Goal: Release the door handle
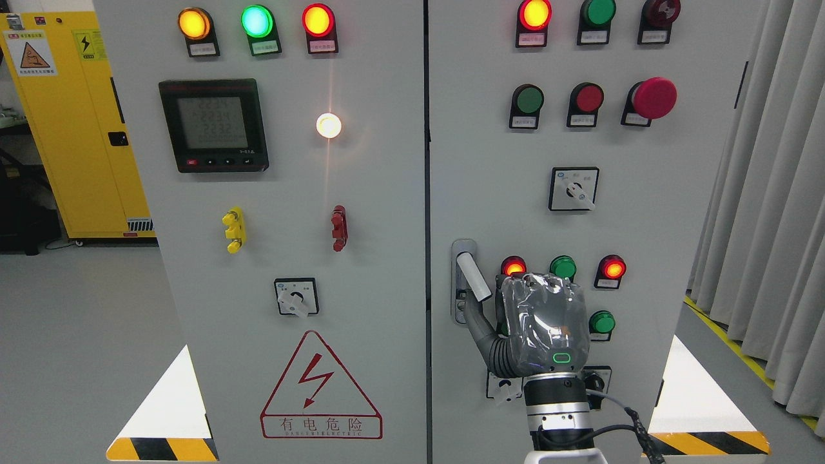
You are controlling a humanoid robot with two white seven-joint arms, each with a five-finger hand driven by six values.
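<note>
The silver door handle point(472, 276) sits on the left edge of the right cabinet door point(644, 206). Its lever is swung out and tilted from its base plate point(459, 303). My right hand point(544, 322), wrapped in clear plastic, is just right of and below the handle, with its back towards the camera. Its thumb point(478, 319) stretches left and up to the lower end of the lever, touching or nearly touching it. The other fingers do not wrap the lever, which shows whole. The left arm is out of view.
Lit and unlit push buttons point(562, 267) and a rotary switch point(573, 189) lie on the right door around the hand. The left door point(290, 258) carries a meter and a danger sign. A yellow cabinet point(71, 129) stands at the left and grey curtains point(773, 193) at the right.
</note>
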